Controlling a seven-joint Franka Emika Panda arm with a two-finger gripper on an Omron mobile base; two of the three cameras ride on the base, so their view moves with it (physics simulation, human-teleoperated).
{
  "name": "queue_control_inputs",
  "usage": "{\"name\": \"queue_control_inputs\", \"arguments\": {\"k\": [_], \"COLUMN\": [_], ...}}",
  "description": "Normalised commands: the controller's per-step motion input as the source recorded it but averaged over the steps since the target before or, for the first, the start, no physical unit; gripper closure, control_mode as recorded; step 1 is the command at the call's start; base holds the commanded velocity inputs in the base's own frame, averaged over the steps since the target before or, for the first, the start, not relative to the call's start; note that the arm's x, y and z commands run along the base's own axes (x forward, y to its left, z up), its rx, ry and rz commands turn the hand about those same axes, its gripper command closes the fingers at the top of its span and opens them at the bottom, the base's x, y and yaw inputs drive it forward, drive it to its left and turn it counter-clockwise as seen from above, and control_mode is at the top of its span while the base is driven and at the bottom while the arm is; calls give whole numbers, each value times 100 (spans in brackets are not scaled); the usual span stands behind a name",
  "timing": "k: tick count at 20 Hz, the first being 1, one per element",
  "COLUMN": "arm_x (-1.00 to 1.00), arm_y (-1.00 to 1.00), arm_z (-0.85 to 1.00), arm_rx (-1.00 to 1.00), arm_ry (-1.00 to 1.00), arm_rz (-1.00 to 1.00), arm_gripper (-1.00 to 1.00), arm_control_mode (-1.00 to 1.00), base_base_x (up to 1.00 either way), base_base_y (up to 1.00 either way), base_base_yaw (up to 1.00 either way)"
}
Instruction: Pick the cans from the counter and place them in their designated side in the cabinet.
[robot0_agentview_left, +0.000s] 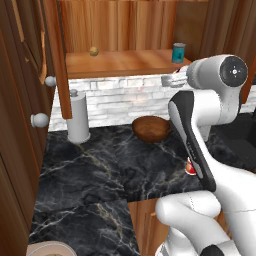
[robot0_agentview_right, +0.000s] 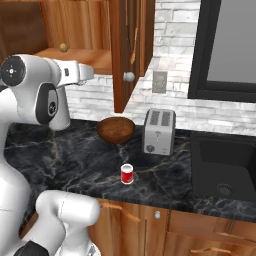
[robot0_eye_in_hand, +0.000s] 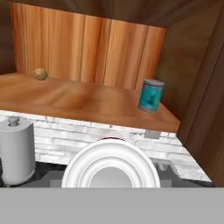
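Jaws closed on the held can (robot0_eye_in_hand: 110, 168); its silvery top faces my hand view, with a thin dark-red edge at the upper rim. I cannot read the rest of its label.

Position: I hold this can up in the air in front of the open cabinet (robot0_agentview_left: 120, 22), just below the front edge of the plank shelf (robot0_eye_in_hand: 87, 100) and toward its right end. It does not touch the shelf.

On the shelf: a teal can (robot0_eye_in_hand: 151, 95) stands upright near the right front corner, and a small tan ball (robot0_eye_in_hand: 40, 73) lies at the back left. The two are well apart.

Second task item: the red-and-white can (robot0_agentview_right: 127, 174) stands upright on the bench (robot0_agentview_left: 90, 170), near its front edge and in front of the toaster (robot0_agentview_right: 159, 131). In the left base view my arm covers most of it.

Other items on the bench: a brown wooden bowl (robot0_agentview_left: 151, 128) sits near the brick wall, left of the toaster. A white cylinder with a knob on top (robot0_agentview_left: 78, 117) stands against the wall below the left part of the cabinet.
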Motion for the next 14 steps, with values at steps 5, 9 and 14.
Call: {"name": "queue_control_inputs", "arguments": {"k": [5,9,14], "arm_x": [23,22,27], "arm_y": [0,0,0], "arm_z": [24,14,2], "arm_rx": [0,0,0], "arm_ry": [-1,0,1], "arm_rz": [0,0,0], "arm_gripper": [100,100,100], "arm_control_mode": [-100,-100,-100], "base_base_x": [0,0,0], "base_base_y": [0,0,0], "base_base_yaw": [0,0,0]}}
